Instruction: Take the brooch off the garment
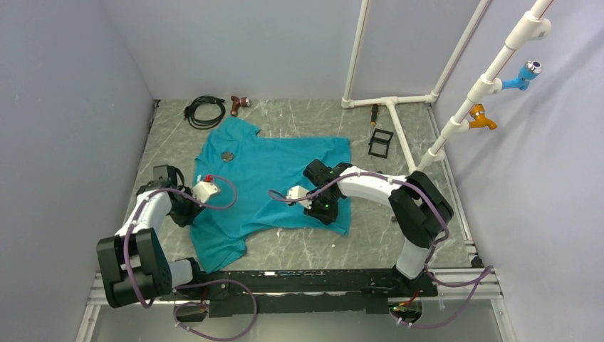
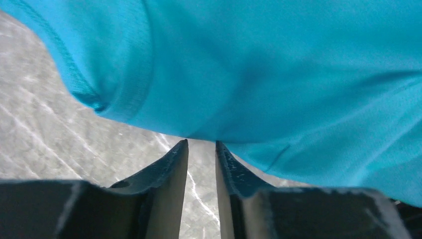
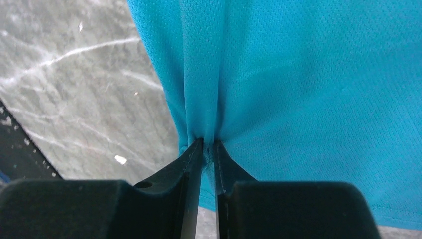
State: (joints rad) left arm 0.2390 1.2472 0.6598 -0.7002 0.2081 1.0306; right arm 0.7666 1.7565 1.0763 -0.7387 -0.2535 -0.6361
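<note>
Shirt [image 1: 278,178] lies spread over the mid surface [image 1: 399,228]. One corner reaches toward the far strip, another toward the near rail. Its L edge runs close to the L wall, w/ only a thin band of bare surface there. On the R a broader bare stretch lies btw shirt and white pipes [image 1: 394,117]. The far strip carries a cable coil [image 1: 205,112], a red-brown item [image 1: 239,104] and a screwdriver [image 1: 374,114]. A black frame [image 1: 380,142] sits just beside the pipes.

Brooch [image 1: 228,154] sits on the shirt's far-L part, well apart from both tools. Only the top view shows it.

L tool [image 1: 186,212] is low at the shirt's L edge. L wrist view gives what the top can't: L tool [image 2: 201,147] fingers [image 2: 174,169] stand nearly together, w/ a slim gap and grey surface [image 2: 50,134] seen through it. The tips meet the shirt [image 2: 273,74] border, and a stitched hem curls at upper L. No cloth is nipped.

R tool [image 1: 324,210] is at the shirt's near-R part. In the R wrist view the R tool [image 3: 209,144] is pressed together on a narrow fold of shirt [image 3: 308,89]. The cloth is gathered into a ridge running up from the tips, w/ the mesh weave plain to see. A hem runs along lower R, and bare surface [image 3: 74,89] lies to the L.
</note>
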